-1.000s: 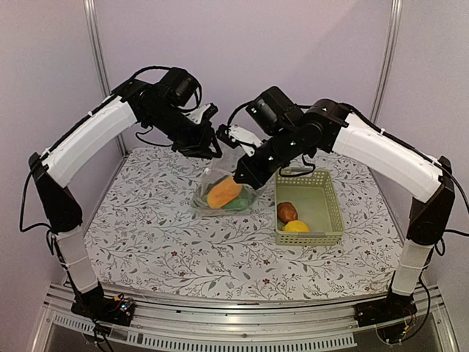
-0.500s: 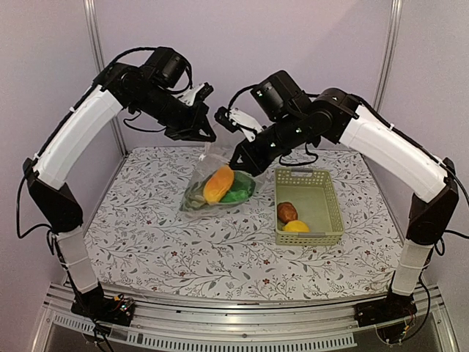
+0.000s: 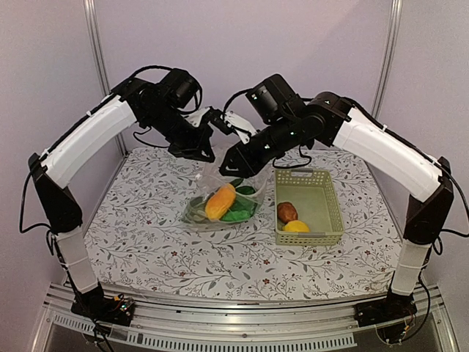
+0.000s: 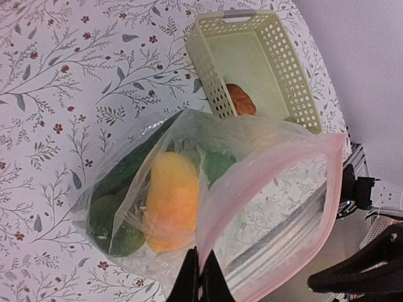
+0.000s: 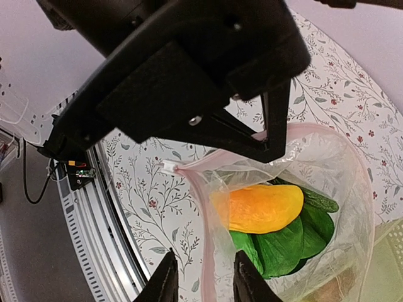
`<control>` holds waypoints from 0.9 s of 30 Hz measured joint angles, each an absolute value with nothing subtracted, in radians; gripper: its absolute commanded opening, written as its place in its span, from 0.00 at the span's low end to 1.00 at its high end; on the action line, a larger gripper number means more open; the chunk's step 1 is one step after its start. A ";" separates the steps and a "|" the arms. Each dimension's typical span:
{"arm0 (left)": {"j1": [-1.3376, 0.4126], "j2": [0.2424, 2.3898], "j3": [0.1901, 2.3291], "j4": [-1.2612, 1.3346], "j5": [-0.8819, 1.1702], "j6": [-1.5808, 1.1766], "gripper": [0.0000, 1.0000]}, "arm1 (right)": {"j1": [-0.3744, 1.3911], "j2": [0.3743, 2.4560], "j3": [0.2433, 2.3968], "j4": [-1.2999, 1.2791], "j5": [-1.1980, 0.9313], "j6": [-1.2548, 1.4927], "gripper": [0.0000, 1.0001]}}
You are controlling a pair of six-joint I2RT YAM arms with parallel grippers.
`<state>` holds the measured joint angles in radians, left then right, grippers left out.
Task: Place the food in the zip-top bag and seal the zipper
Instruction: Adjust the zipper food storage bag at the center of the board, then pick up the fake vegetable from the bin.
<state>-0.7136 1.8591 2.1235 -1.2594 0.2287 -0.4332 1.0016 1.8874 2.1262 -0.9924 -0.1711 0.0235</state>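
Now left tool (image 4: 200, 275) tight on zipper (image 4: 339, 170), right tool (image 5: 204, 277) apart above zip-top bag (image 3: 214, 182).

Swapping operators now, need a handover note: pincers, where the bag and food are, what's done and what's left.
Left pincer: shut on the mouth edge of the zip-top bag, holding the mouth up.
Right pincer: open, the zipper showing between its jaws, ungripped.
In the bag: orange-yellow oval, green pieces.
In the basket: potato, lemon.
Done: food bagged.
Left: seal the zipper.
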 measured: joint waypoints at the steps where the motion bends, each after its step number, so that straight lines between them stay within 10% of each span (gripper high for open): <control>1: -0.714 1.859 2.123 -1.259 0.226 -0.433 0.00 | 1.002 1.885 2.120 -0.982 -0.171 0.025 0.40; 27: -0.714 1.856 2.091 -1.214 0.216 -0.426 0.00 | 0.545 1.453 1.356 -0.787 -0.130 0.347 0.69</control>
<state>-0.7136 1.8561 2.0911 -1.2144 0.2165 -0.4263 0.5453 1.4528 1.3560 -0.7872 -0.1303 0.3466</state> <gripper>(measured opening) 0.006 0.630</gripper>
